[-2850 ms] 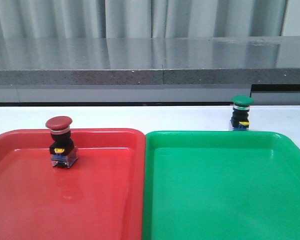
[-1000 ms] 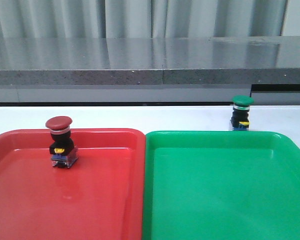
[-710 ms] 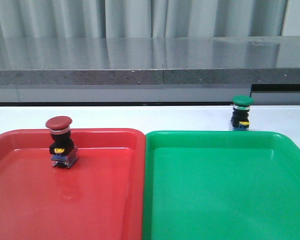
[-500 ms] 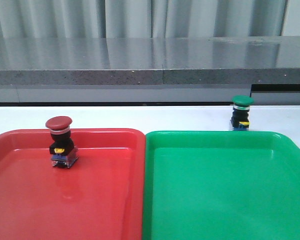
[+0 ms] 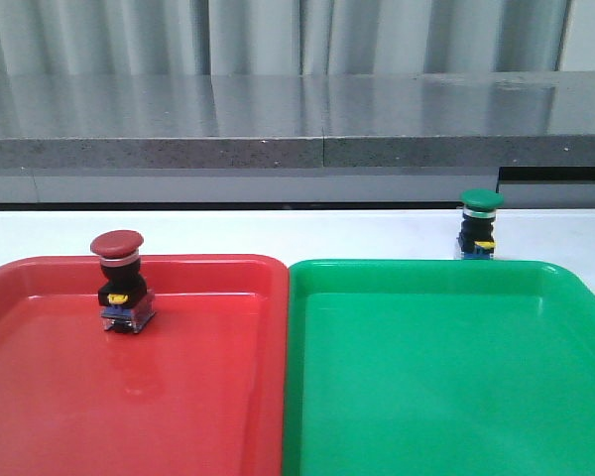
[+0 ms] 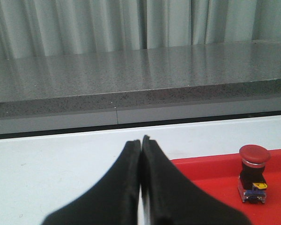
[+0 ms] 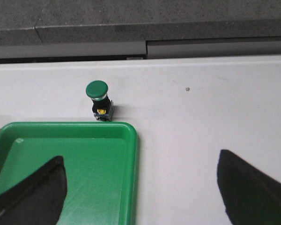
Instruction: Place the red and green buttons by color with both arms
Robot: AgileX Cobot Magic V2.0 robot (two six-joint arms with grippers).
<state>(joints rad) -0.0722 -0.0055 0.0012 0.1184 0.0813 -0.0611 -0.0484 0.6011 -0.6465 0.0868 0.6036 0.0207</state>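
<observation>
Nothing moved (green button [image 5: 479, 226] off-tray)

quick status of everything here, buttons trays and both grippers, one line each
red button: upright, inside the red tray near its far edge
green button: upright on the white table, just beyond the green tray's far edge, not in it
red tray: holds only the red button
green tray: nothing in it
left gripper: shut, holding nothing
right gripper: wide open, holding nothing, above the green tray's corner
</observation>
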